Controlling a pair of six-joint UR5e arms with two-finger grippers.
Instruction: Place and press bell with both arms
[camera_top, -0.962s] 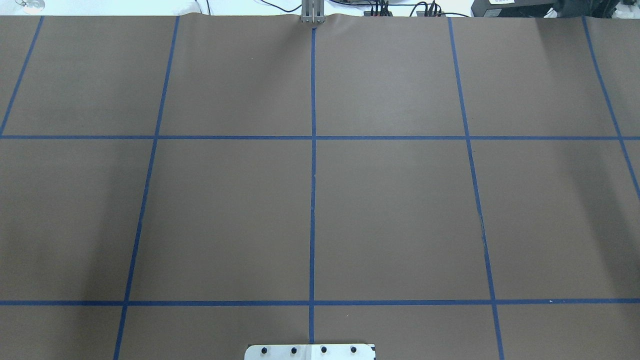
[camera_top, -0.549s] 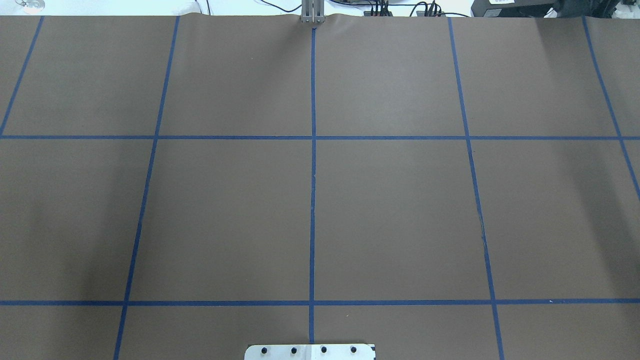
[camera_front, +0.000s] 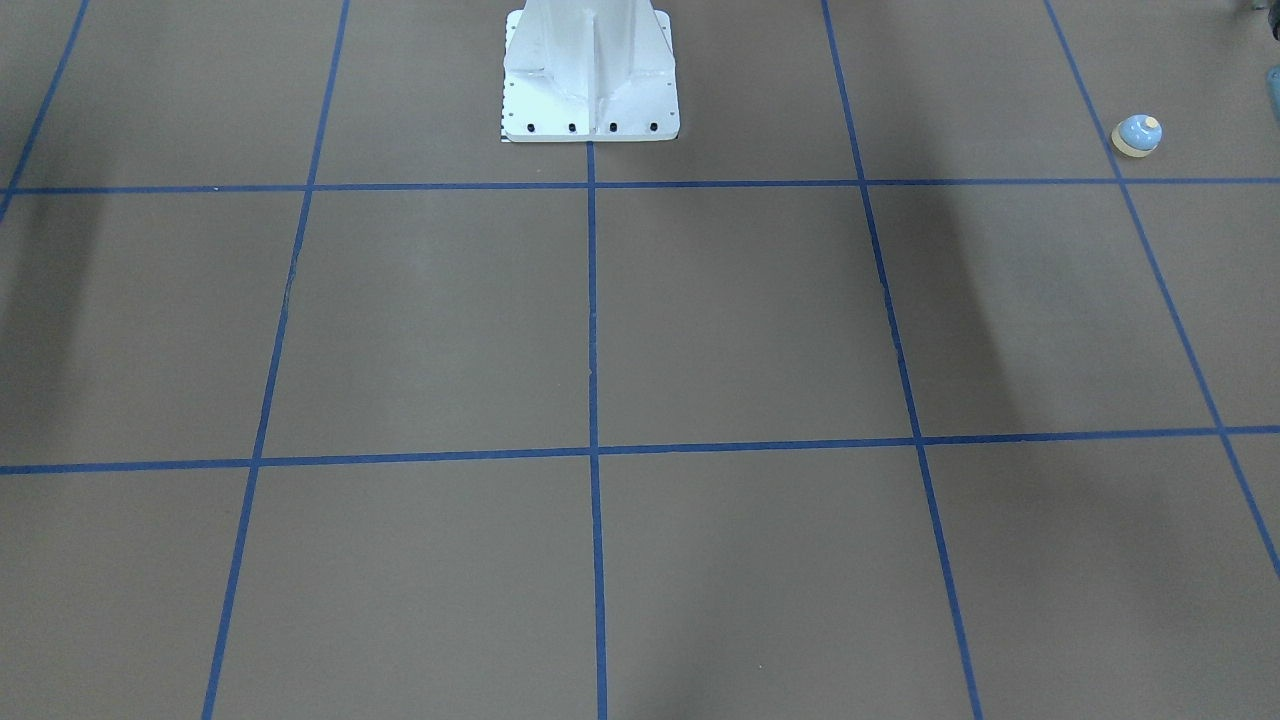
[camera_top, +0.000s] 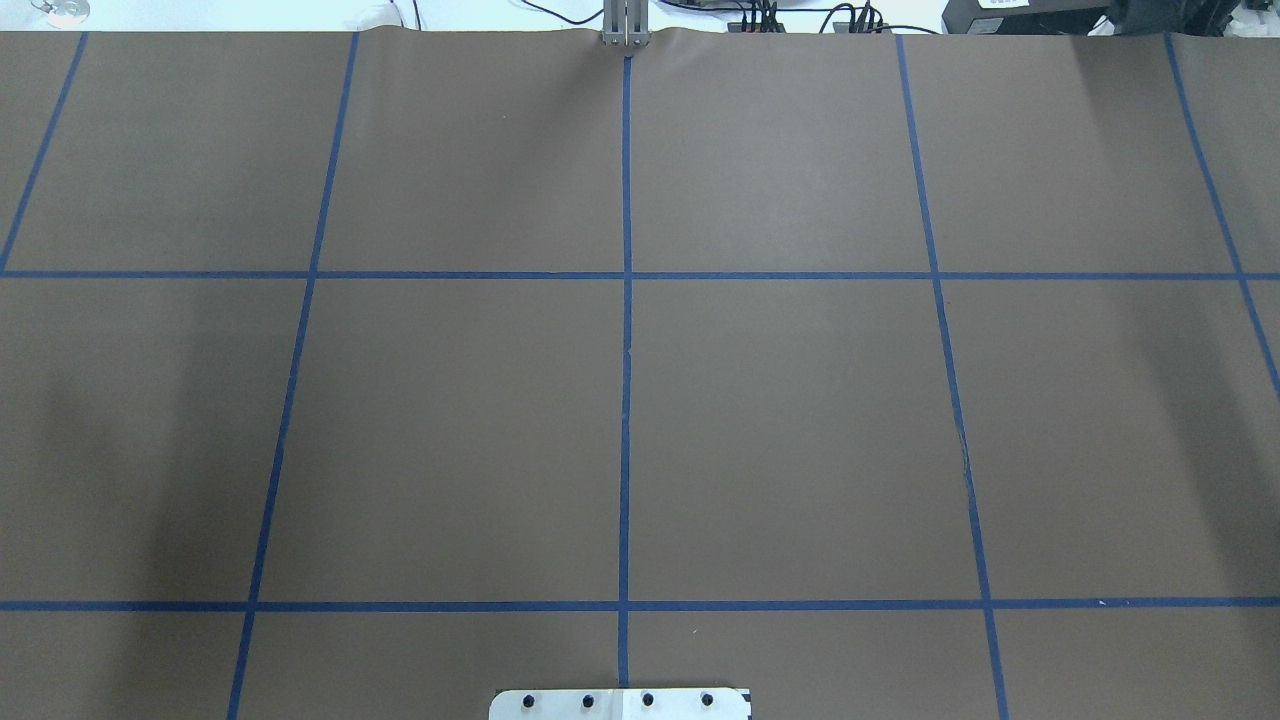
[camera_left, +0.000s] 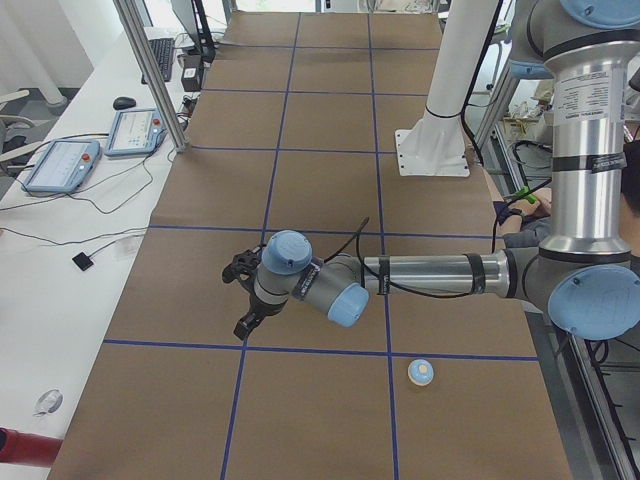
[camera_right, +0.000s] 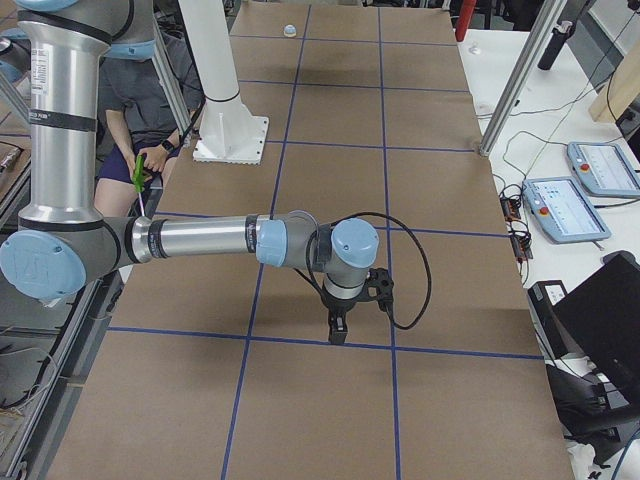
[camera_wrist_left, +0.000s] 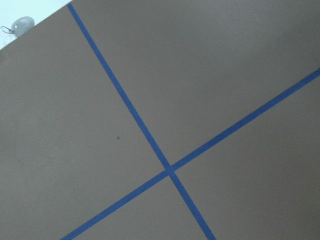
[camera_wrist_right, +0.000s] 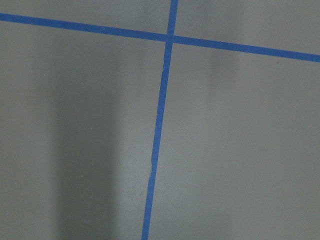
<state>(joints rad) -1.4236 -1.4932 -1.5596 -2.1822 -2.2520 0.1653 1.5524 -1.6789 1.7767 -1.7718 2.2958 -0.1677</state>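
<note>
The bell (camera_front: 1137, 135) sits upright on the brown tabletop (camera_top: 780, 400). Its blue dome is up and its cream button is on top. It is far out at the robot's left end of the tabletop, close to the robot's side. It rests just beside a spot where two blue tape lines (camera_top: 626, 400) cross. Nothing is touching it.

The left arm (camera_left: 430, 278) reaches out low and flat over the tabletop. The left claw (camera_left: 240, 297) is at its tip, up in the air over the brown paper. The bell (camera_left: 421, 372) is well apart from this claw. It lies on the other side of a blue line, closer to the tabletop's left end and closer to the robot than the claw is. The claw only shows from the side, so I cannot tell if its fingers are spread or pressed together. It is not holding anything I can see.

The right arm (camera_right: 200, 240) also reaches out. The right claw (camera_right: 339, 328) points down, high above the tabletop. I cannot tell if this claw is spread or pressed together either. The bell (camera_right: 289, 31) is very far from it, a tiny dot at the far end of the tabletop.

Both wrist cameras see brown paper and blue lines, and the left one also sees a white strip and a clear, roundish thing past the paper's edge. The white stand (camera_front: 590, 70) is between the two arms. A person (camera_right: 140, 110) sits behind it.
</note>
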